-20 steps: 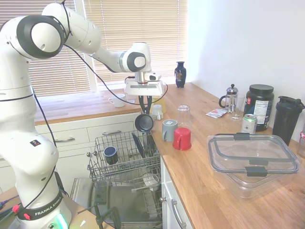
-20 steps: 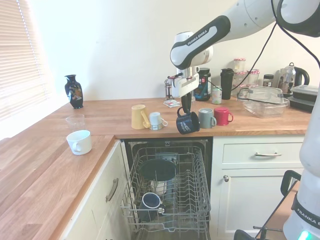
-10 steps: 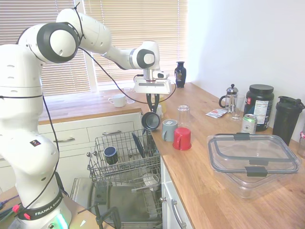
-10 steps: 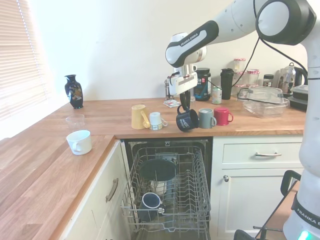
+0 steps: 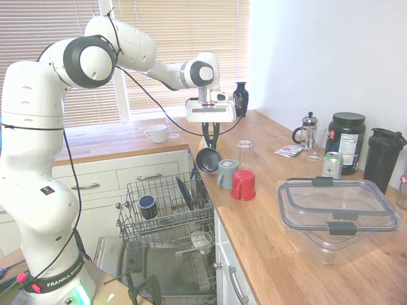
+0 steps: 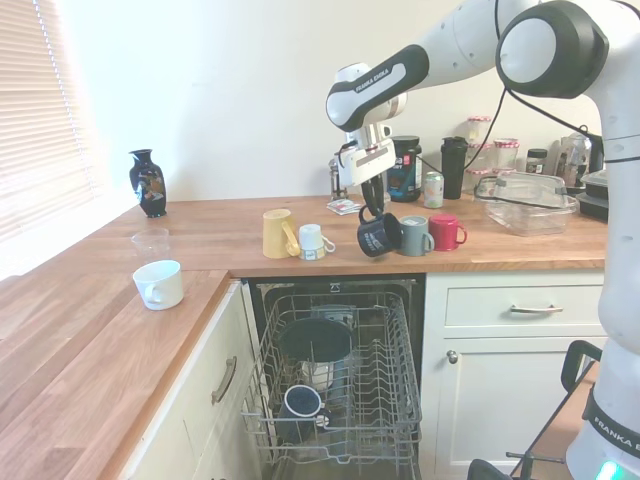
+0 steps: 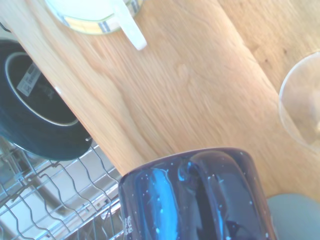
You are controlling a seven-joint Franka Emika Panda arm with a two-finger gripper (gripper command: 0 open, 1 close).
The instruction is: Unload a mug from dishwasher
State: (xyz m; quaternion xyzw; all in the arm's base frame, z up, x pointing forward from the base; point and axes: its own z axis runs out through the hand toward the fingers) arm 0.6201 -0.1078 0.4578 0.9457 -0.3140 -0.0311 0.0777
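Second exterior view: gripper [image 6: 372,208], jaws clamped on the mug [image 6: 380,234] by its handle, has shifted it slightly, to just beside the grey mug [image 6: 411,235] (nearly over countertop, approx. ready to lower).

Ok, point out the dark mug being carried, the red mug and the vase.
mug [image 6: 378,235], second exterior view, its side wall.
red mug [image 5: 243,185], first exterior view, its body.
vase [image 6: 148,184], second exterior view, its belly.

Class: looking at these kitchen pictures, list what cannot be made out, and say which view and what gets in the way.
- Mug: its lower half is cut off by the wrist view's edge.
- Label print on the black tub: too small in both exterior views.
- Dishwasher rack's front: cut off by the second exterior view's bottom edge.
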